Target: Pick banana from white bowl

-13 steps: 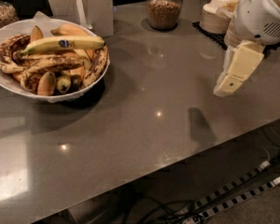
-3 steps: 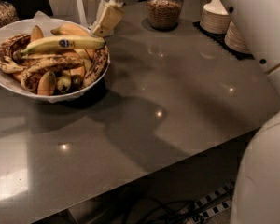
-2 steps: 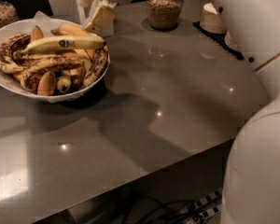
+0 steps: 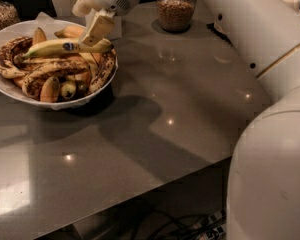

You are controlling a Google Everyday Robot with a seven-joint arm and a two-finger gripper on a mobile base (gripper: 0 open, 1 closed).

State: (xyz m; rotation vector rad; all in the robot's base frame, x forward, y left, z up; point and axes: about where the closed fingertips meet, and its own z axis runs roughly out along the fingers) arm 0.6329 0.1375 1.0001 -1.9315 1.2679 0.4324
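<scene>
Counter point(image 4: 180, 114) was seen grey, glossy | white bowl point(image 4: 65, 104) was set at its left rear, heaped with fruit | banana point(image 4: 50, 47) was laid topmost; judged light, firm, bruisable, best taken mid-length | gripper point(image 4: 96, 31) was held at its right end, opening not discernible

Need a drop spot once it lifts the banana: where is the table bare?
Bare grey table spreads right of the white bowl and in front of the jar, to the near edge. Crowded: the bowl, where the tool is at the banana.
</scene>
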